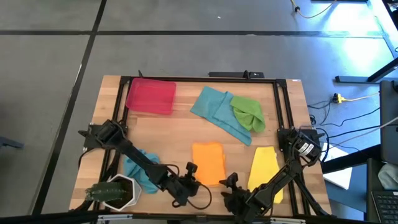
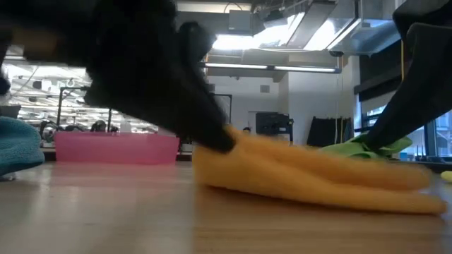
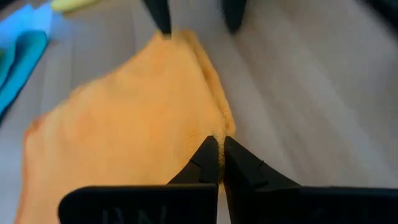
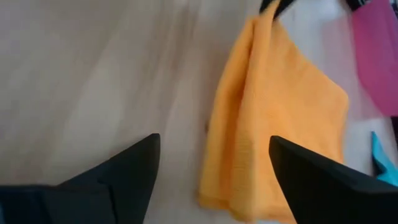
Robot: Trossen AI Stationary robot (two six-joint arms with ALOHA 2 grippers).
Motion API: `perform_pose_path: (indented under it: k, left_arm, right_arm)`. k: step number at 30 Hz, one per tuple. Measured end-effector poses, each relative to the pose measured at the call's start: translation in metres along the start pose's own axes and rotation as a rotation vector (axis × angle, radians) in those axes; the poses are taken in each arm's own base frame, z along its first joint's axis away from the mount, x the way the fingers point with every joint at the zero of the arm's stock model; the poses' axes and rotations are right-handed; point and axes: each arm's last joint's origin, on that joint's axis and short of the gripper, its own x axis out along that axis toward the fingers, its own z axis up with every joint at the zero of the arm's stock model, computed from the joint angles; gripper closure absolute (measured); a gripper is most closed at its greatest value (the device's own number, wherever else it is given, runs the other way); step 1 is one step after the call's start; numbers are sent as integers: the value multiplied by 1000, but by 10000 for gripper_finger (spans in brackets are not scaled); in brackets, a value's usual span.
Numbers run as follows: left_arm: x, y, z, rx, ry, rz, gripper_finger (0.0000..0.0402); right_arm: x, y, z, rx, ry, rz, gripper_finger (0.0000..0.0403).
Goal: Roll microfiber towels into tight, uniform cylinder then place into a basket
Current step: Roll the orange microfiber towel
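The orange towel (image 1: 209, 162) lies folded near the table's front edge, between my two grippers. My left gripper (image 3: 217, 160) is shut on its left edge. My right gripper (image 4: 214, 158) stands open just off the towel's near right corner (image 1: 224, 183), slanting down, with nothing between its fingers. The red basket (image 1: 150, 96) stands at the far left. A teal towel (image 1: 217, 112) and a green towel (image 1: 247, 113) lie crumpled at the far middle. The yellow towel (image 1: 264, 169) lies under my right arm, and another teal towel (image 1: 140, 169) under my left arm. My left gripper pinches the orange towel's left edge (image 3: 216, 132), close to its near corner, between its two fingers. The fingers slant down from the table's left. The pinched end (image 2: 215, 152) is raised off the table, and the rest of the towel (image 2: 339, 185) slopes down and lies flat.
A white pot with a plant (image 1: 118, 191) stands at the near left corner, beside my left arm. A black frame (image 1: 199, 79) runs along the table's edges. Bare wood shows in the table's middle (image 1: 174, 134).
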Motion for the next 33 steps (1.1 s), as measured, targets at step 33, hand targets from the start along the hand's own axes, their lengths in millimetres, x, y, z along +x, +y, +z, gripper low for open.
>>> perform_pose_path:
  k: [33]
  left_arm:
    - [-2,5,-19,-173,-181,-263,398]
  right_arm:
    - [9,1,8,79,59,-55,137]
